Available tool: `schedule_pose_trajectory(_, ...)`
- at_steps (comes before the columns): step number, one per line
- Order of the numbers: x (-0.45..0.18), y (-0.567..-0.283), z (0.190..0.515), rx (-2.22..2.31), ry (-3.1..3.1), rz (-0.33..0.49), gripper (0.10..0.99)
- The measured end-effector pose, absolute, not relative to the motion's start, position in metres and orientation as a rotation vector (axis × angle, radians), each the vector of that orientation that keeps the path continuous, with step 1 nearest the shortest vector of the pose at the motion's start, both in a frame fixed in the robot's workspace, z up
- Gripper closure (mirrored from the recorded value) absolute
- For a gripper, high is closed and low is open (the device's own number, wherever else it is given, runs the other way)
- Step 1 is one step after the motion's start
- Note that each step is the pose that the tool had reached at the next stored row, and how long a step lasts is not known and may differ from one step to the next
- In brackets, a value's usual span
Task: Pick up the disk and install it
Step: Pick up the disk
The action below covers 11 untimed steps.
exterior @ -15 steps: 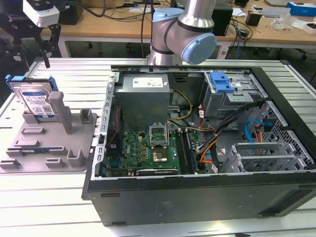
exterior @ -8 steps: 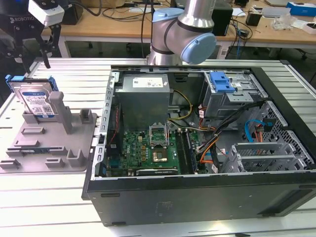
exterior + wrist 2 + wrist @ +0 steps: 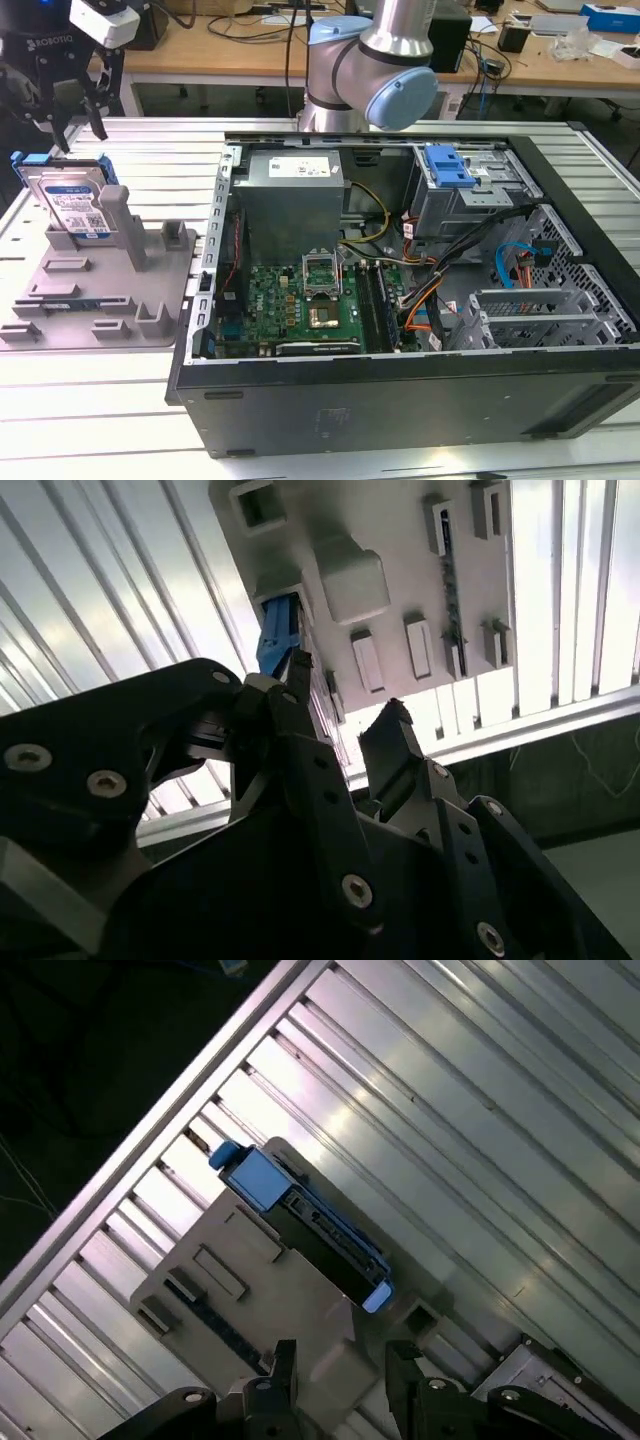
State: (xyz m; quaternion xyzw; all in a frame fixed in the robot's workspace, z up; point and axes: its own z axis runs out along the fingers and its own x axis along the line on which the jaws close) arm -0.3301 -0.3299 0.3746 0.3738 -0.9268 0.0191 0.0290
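Observation:
The disk [image 3: 72, 202] stands on edge in the grey fixture tray [image 3: 150, 290] at the exterior view's left, a silver drive with a white-and-blue label in a blue carrier. My gripper [image 3: 80, 122] hangs just above its top edge, open and holding nothing. In the first wrist view the disk [image 3: 305, 1225] shows edge-on, with blue ends, beyond the open gripper [image 3: 340, 1372] and the tray [image 3: 235, 1295]. In the second wrist view a blue corner of the disk [image 3: 277, 632] peeks past one dark finger [image 3: 290, 705], and the gripper [image 3: 340, 725] is over the tray [image 3: 400, 530].
An open computer case [image 3: 400, 400] lies on the slatted aluminium table [image 3: 150, 150] at the exterior view's right, with a motherboard, cables and a grey drive bay with a blue latch [image 3: 450, 166]. The arm's base joint [image 3: 370, 70] rises behind the case. Cluttered wooden benches stand beyond.

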Motion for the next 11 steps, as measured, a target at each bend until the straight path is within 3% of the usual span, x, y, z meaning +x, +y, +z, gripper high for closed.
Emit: schedule_pose_trajectory(11, -0.3301, -0.3299, 0.3707, 1.537, -2.683, 0.073, 0.604)
